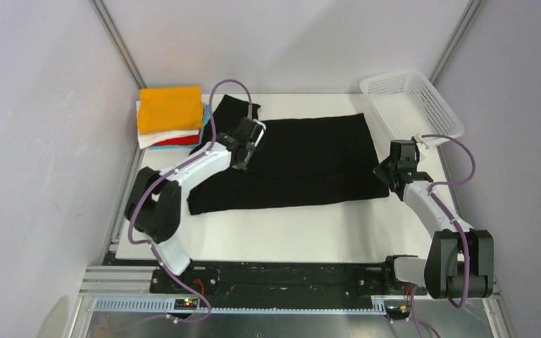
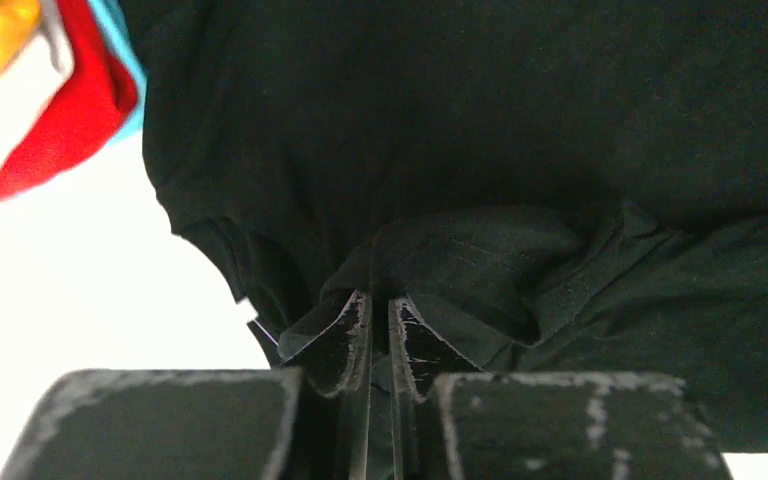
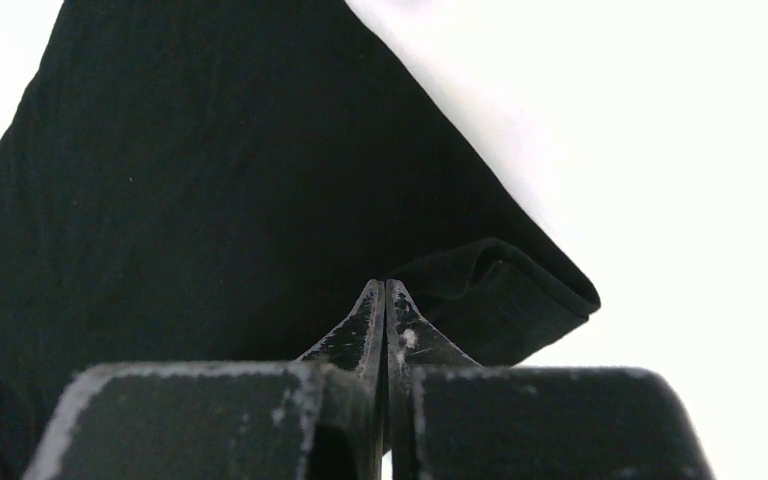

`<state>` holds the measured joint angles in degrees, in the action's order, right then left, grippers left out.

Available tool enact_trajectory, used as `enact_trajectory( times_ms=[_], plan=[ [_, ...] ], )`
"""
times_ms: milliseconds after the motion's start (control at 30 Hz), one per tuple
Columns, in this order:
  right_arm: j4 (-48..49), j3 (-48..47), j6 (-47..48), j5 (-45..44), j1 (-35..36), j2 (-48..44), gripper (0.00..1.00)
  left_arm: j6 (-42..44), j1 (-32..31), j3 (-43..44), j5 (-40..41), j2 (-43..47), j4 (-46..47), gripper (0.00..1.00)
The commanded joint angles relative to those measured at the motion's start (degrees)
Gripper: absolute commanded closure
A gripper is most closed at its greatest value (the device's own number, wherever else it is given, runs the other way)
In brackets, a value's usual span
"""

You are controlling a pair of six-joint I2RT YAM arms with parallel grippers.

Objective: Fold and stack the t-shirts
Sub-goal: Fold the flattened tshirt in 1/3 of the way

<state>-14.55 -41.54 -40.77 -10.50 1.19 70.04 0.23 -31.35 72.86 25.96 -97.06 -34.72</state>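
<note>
At the tips of the left gripper [image 2: 380,305], only a thin slit between the two worn fingers [image 2: 352,335], with a bunched fold of the black t-shirt [image 2: 480,150] pressed right against them. Pinching the cloth or free of it: impossible to tell. Around this fold, small wrinkles, and farther out smooth black fabric. Seen from above, placed over the left part of the shirt, near one sleeve pointing to the back of the table [image 1: 310,232].

At the right gripper [image 3: 384,288], fingers pressed fully together, without any gap. Just beyond the tips, the near right corner of the same shirt, doubled over and a little raised from the white surface. Cloth between the tips or not: also impossible to tell.

Across the middle of the table, the black t-shirt spread mostly flat, long side running from left to right, reaching from one gripper to the other. At the far left corner, just beside the sleeve, a stack [image 1: 172,120] of folded shirts: orange t-shirt [image 1: 170,105] on top, white t-shirt [image 1: 149,137] under it, then red t-shirt [image 1: 181,141] and light-blue t-shirt [image 1: 206,116] lowest. At the far right edge, behind the right gripper, a white mesh basket [image 1: 412,102].
</note>
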Motion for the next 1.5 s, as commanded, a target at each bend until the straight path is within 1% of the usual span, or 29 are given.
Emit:
enact_trajectory(
  times_ms=[0,33,67,133,200,233,267,333,367,400,433,467,500,533,567,600,633,667,700,800,833,867,967,1067,1133,1233,1300,1367,1467],
  plan=[
    [4.91,-3.63,2.02,-0.24,-0.46,2.96,1.00,10.59,2.12,3.70,-3.65,-3.99,4.12,0.86],
    [5.55,-3.81,2.11,-0.14,-0.57,4.11,1.00,11.16,2.80,5.19,-4.47,-4.66,4.20,0.81],
    [5.83,-4.25,2.30,-0.16,-0.57,4.56,1.00,12.24,3.19,6.07,-4.67,-6.24,4.21,0.80],
    [6.18,-5.25,2.86,-0.58,-0.62,5.91,0.97,13.58,4.43,8.98,-4.84,-8.49,4.28,0.59],
    [5.04,-6.56,3.35,-1.70,-0.59,6.82,0.90,13.37,4.83,12.23,-3.44,-10.07,4.11,0.14],
    [4.33,-7.05,3.56,-2.46,-0.58,7.05,0.79,13.08,4.86,13.98,-1.28,-10.25,4.26,0.07],
    [4.16,-7.14,3.98,-2.66,-0.53,7.00,0.71,11.95,4.89,15.51,0.01,-10.21,4.24,0.02],
    [3.34,-7.37,4.99,-2.39,-0.29,6.39,0.62,9.03,5.05,17.02,4.00,-9.00,4.15,0.01],
    [2.49,-7.43,5.30,-2.32,0.33,5.54,0.53,7.48,5.06,17.17,4.84,-8.31,4.12,0.00],
    [2.06,-7.42,6.22,-2.59,1.17,4.42,0.48,4.14,5.14,16.49,5.94,-6.45,4.04,0.00],
    [0.81,-7.35,6.67,-3.74,2.25,3.80,0.37,2.17,5.11,15.72,6.21,-3.64,3.93,0.00],
    [0.03,-7.34,7.55,-4.44,3.78,2.54,0.31,-2.38,5.21,13.14,4.61,-1.98,3.89,0.00],
    [-1.67,-7.40,8.17,-5.65,4.55,1.93,0.20,-4.25,5.18,11.53,3.08,1.65,3.88,0.00],
    [-2.53,-7.36,8.43,-5.75,5.93,0.77,0.10,-8.73,5.19,7.61,-0.68,3.56,4.00,0.00],
    [-3.98,-7.09,8.91,-5.29,6.63,0.26,0.03,-13.65,5.17,5.61,-2.55,7.44,4.24,0.00],
    [-4.39,-6.77,9.11,-4.91,8.17,-0.59,0.02,-15.95,5.17,1.25,-6.66,9.14,4.84,0.00],
    [-4.29,-5.87,9.90,-3.26,9.07,-0.86,0.01,-20.51,5.16,-1.18,-8.75,12.37,5.54,0.00],
    [-3.75,-5.37,10.44,-1.92,10.62,-0.91,0.01,-22.63,5.12,-5.65,-12.05,13.75,7.58,0.00],
    [-2.60,-4.40,11.02,0.98,11.22,-0.67,0.01,-25.78,5.18,-7.79,-13.86,15.52,8.67,0.00],
    [0.97,-3.61,12.23,11.19,12.93,3.48,0.01,-29.85,5.10,-15.33,-22.99,16.58,13.94,0.00],
    [1.69,-3.61,12.74,12.87,13.03,4.69,0.01,-30.90,5.08,-16.50,-23.68,16.53,14.84,0.00],
    [2.57,-3.67,12.78,15.11,13.00,6.89,0.00,-31.30,5.08,-18.32,-23.61,16.45,16.08,0.00],
    [3.95,-4.01,12.23,17.03,11.84,10.56,0.01,-32.40,5.07,-20.62,-22.39,15.42,17.17,0.00],
    [5.52,-4.80,12.69,18.53,9.96,15.02,0.01,-32.75,5.33,-22.46,-19.47,13.97,18.42,0.00],
    [6.10,-5.26,12.35,19.67,9.08,17.98,0.01,-33.18,5.85,-22.83,-17.04,11.22,18.65,0.00],
    [4.14,-5.42,11.48,18.82,8.56,20.72,0.01,-34.68,8.45,-23.47,-17.70,8.16,18.60,0.00],
    [1.90,-4.93,10.98,17.02,8.44,20.32,0.01,-36.09,9.81,-25.15,-19.03,7.31,18.54,0.00],
    [0.88,-2.19,10.50,15.15,8.18,18.15,0.01,-37.15,10.17,-27.93,-19.12,8.59,18.54,0.00],
    [-0.57,1.11,9.85,15.33,7.95,13.69,0.01,-38.57,10.19,-31.93,-19.99,12.53,18.09,0.00]
  ],
)
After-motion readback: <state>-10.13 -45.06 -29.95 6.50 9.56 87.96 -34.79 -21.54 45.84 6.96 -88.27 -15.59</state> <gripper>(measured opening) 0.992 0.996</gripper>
